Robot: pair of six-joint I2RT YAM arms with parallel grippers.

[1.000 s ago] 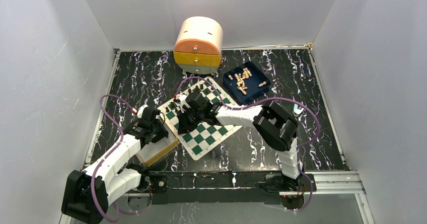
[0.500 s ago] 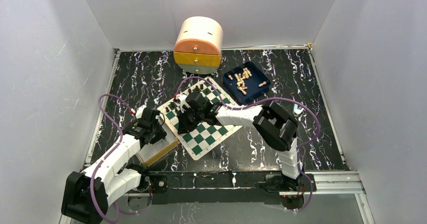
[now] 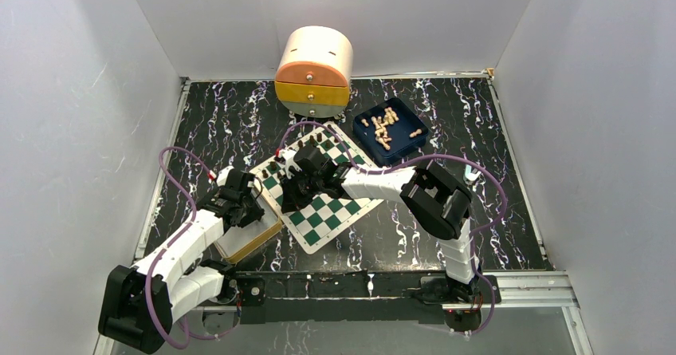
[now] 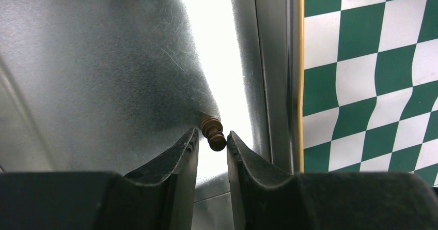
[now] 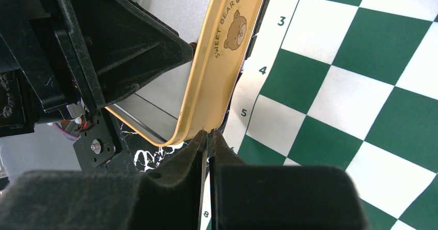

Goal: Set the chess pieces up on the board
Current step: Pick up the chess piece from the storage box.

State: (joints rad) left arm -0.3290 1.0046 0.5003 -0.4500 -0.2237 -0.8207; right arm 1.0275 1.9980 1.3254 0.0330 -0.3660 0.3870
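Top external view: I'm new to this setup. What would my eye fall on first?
The green-and-white chessboard sits at the centre of the black marbled table, with the right arm stretched over it. Behind it stands a round wooden drawer box, and to the right a blue tray of pale pieces. In the left wrist view, the left gripper straddles one dark piece.
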